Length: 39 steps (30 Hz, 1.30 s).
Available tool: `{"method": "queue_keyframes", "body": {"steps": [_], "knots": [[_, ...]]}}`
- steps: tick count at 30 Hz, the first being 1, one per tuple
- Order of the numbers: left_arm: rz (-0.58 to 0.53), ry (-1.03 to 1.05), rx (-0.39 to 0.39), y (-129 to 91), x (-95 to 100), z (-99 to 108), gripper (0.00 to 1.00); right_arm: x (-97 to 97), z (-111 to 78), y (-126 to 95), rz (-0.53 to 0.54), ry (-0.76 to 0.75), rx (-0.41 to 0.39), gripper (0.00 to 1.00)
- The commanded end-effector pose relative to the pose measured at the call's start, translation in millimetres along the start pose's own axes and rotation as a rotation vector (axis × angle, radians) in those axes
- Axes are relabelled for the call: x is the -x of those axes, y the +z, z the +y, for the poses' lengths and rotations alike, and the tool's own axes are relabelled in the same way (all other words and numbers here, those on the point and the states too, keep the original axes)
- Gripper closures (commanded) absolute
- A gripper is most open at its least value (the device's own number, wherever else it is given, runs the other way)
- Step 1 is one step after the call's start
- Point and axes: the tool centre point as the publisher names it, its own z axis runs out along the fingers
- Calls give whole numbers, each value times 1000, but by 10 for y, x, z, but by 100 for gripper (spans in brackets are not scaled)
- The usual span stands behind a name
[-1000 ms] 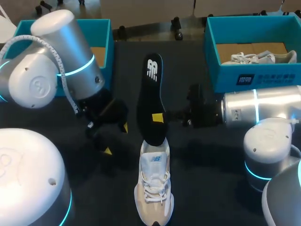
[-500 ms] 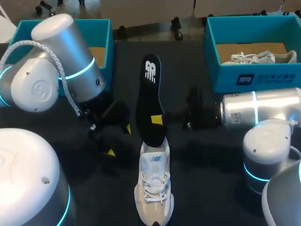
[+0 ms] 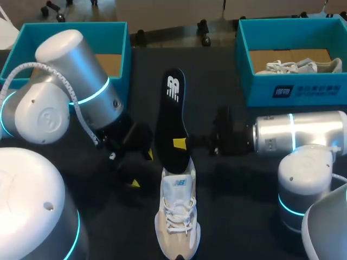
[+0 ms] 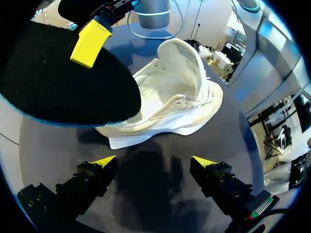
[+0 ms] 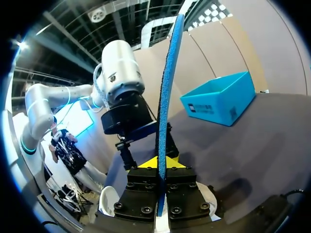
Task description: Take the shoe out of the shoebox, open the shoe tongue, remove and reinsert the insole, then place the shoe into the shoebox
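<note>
The black insole (image 3: 172, 122) is pinched by the right end effector (image 3: 181, 143), its lower end at the opening of the white shoe (image 3: 178, 216), which is set on the desk (image 3: 238, 216). The left end effector (image 3: 141, 169) is spread beside it.

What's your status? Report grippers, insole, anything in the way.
Right gripper shut on insole, its lower end at the shoe opening. Left gripper open beside shoe, touching nothing. Nothing between them.

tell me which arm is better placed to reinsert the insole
Right. The right tool is shut on the insole, its lower end at the shoe opening; the left tool is open, empty.
</note>
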Motion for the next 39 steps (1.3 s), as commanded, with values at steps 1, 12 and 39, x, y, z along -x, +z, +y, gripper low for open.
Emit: {"method": "queue_keyframes", "body": {"steps": [1,12,39], "knots": [[-13,-26,-16,51,-91,12,0,-11,-43,41,12,-19,2,100],[-19,-30,-9,58,-96,7,0,-7,-72,44,19,-21,4,100],[-57,-87,-5,133,-89,-60,0,-41,-83,78,-44,37,75,100]]}}
